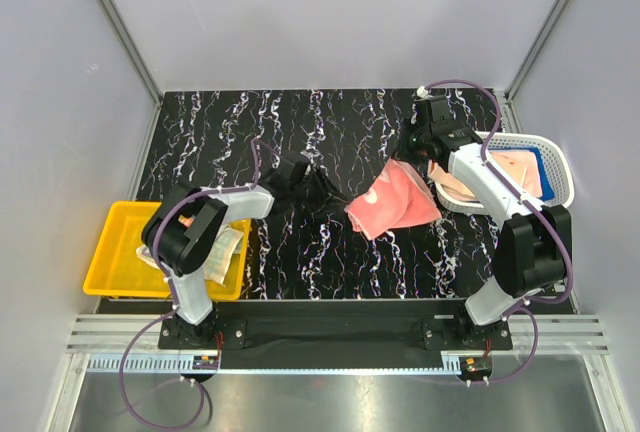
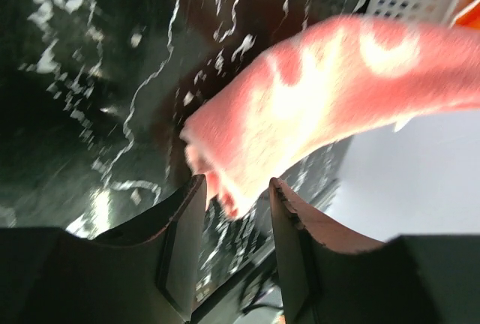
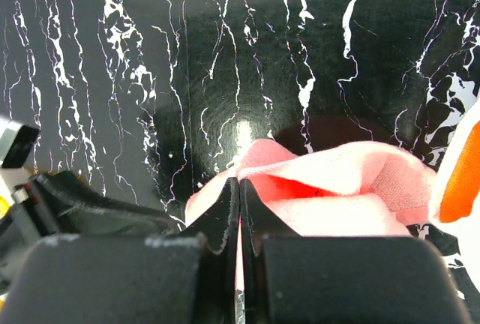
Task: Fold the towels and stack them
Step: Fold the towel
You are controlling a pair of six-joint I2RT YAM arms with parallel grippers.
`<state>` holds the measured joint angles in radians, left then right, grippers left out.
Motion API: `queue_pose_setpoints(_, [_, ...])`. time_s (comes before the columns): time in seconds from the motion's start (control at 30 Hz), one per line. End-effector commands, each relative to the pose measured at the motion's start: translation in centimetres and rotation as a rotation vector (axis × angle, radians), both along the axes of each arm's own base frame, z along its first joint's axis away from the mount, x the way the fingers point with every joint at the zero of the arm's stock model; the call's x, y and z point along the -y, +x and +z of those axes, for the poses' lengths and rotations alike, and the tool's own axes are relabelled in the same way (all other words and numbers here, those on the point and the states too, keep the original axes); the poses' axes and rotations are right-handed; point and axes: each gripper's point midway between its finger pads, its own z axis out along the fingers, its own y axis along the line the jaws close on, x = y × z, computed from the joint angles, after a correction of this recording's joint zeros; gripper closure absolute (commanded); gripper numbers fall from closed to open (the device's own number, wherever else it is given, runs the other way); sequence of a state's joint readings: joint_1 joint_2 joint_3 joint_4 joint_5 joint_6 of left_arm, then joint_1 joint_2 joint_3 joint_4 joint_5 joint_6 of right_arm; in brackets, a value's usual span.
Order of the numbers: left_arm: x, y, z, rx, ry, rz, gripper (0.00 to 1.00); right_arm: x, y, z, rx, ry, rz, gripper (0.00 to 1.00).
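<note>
**Towel held over the worktop:** A salmon-pink towel (image 1: pixel 395 202) hangs over the right middle of the black marbled worktop (image 1: pixel 250 142), just left of the white mesh basket (image 1: pixel 562 167). The right gripper (image 3: pixel 239 183) is clenched on the towel's far edge. In the right wrist view its fingers are pressed together and pink folds bunch just past the tips.

The left gripper (image 2: pixel 235 184) stands released, its two fingers parted. The towel's blurred near-left corner dips toward the gap without being pinched. From above, that gripper sits at the worktop's centre with the towel's corner just beside it, and whether the two touch cannot be told. Pale markings on the towel are smeared by blur in the left wrist view and cannot be read. Whether the towel's lowest point rests on the worktop is unclear.

In the basket lie a pale pink towel (image 1: pixel 505 164) and a blue towel (image 1: pixel 538 167), both partly covered by the right arm. An orange-and-white cloth (image 3: pixel 459 181) is cut off at the right edge of the right wrist view. At the near left, a yellow bin (image 1: pixel 120 252) holds a pale towel (image 1: pixel 228 250), mostly hidden behind the left arm's elbow.
</note>
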<state>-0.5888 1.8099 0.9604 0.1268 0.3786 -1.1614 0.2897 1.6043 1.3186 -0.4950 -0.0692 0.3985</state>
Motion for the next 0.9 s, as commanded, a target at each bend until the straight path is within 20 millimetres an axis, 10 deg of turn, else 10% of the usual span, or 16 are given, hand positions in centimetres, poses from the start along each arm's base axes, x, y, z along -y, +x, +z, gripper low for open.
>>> queue_pose_setpoints(0.0, [2.1,2.8,1.9,0.027,-0.130,0.089,0.57,0.2,0.8,2.6,0.080,0.021,-0.018,1.00])
queue_pose_setpoints(0.87, [1.9,3.2,-1.7,-0.084,-0.082,0.205,0.66,0.2,0.9,2.6,0.081,0.023,-0.018,1.00])
